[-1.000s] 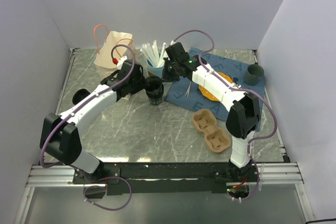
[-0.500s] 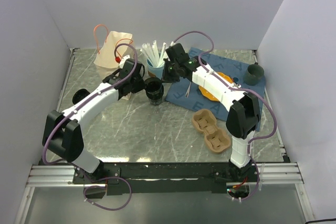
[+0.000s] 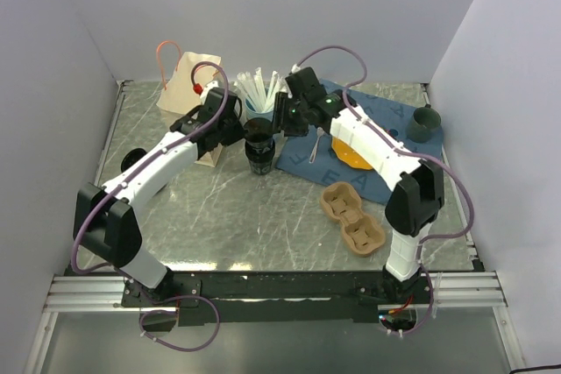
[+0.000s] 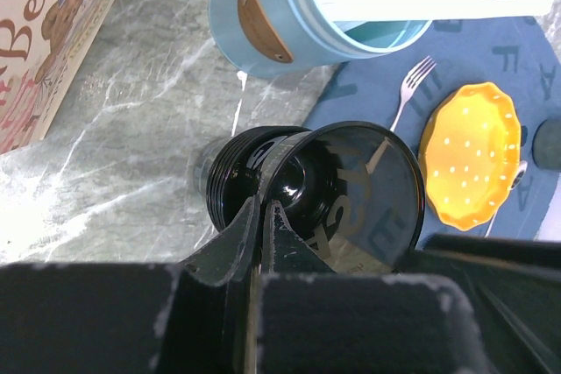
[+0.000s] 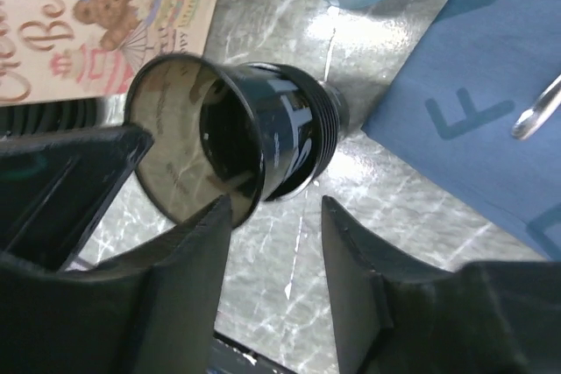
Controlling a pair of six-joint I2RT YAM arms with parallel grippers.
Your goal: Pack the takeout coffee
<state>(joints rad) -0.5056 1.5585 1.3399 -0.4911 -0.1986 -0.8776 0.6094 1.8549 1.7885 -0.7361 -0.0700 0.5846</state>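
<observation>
- Black takeout coffee cup [image 3: 257, 150] is standing upright toward the far middle of the marble table [image 3: 219, 216], at the left edge of the blue mat [image 3: 302, 165], just in front of the light-blue straw cup [image 3: 259, 113].
- Left gripper [image 4: 263, 216] is pinching the cup's rim, its 2 fingers squeezed nearly together.
- Right gripper [image 5: 273, 208] is hovering just beside the cup, jaws parted, gripping nothing.
- Cardboard carrier [image 3: 351, 218] is lying toward the table's front edge, right of the middle, well apart from the cup.

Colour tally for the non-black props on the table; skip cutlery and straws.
Blue: 2 (straw cup, mat)
Tan/brown: 2 (paper bag, cup carrier)
Yellow: 1 (plate)
Grey-green: 1 (mug)
Total: 6
</observation>
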